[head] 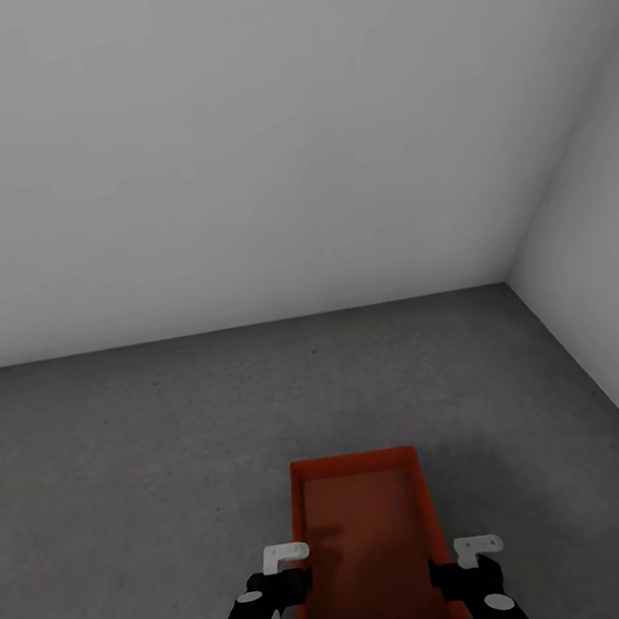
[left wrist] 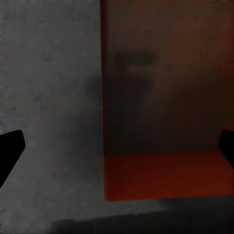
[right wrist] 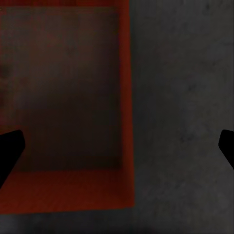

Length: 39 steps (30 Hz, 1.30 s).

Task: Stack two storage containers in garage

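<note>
The black fingers of the left gripper were spread wide, nothing being held between them; the same was seen for the fingers of the right gripper. In the left wrist view one long wall of the storage container lay between the spread fingers, with bare floor on its outer side. In the right wrist view the opposite long wall and a corner of the container were seen in the same way. Whether the fingers touched the rim could not be told.

In the head view the orange-red container was placed flat on the dark grey concrete floor, open side up, its long edges running away from the robot. The left arm was reached along its left edge and the right arm along its right edge. Wide free floor was left ahead and to the left. The back wall was well apart from the container, and the side wall at the right was nearer.
</note>
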Tool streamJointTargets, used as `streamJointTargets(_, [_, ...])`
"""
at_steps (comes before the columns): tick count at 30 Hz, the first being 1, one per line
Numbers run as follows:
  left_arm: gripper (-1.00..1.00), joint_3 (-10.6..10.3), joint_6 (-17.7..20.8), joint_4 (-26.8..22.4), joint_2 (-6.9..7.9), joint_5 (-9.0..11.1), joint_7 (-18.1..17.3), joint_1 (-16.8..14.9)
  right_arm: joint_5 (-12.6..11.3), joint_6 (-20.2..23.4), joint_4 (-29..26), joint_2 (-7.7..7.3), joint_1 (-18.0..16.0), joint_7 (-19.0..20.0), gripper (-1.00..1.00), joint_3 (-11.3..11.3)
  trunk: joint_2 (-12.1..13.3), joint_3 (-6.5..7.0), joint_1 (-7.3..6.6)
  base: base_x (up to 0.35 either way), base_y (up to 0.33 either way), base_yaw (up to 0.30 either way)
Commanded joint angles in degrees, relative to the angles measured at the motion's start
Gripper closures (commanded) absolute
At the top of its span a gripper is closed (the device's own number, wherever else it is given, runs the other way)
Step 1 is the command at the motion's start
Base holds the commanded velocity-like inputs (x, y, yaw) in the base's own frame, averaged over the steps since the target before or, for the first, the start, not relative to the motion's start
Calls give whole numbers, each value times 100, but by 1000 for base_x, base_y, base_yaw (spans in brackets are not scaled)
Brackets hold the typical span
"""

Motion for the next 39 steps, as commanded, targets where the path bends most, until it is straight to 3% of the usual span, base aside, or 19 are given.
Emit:
streamJointTargets(1, [-100, -8, 33, -12, -1, -26, 21, 1, 49, -19, 4, 7, -3, 3, -100, -43, 40, 15, -23, 0, 0, 0])
streamJointTargets(20, [-100, -5, 25, 28, 29, -10, 22, 1, 61, -20, 27, 7, -3, -10, -100, -38, 802, 356, -440, 0, 0, 0])
streamJointTargets(27, [-100, 8, 23, 265, 72, 23, 23, 1, 51, -22, 166, -23, -3, -15, -100, -45, 1083, 482, -594, 0, 0, 0])
streamJointTargets(39, [-100, 19, -1, 945, 373, 148, 21, 1, 40, -15, 274, -115, 2, -14, -100, -50, 1564, 697, -858, 0, 0, 0])
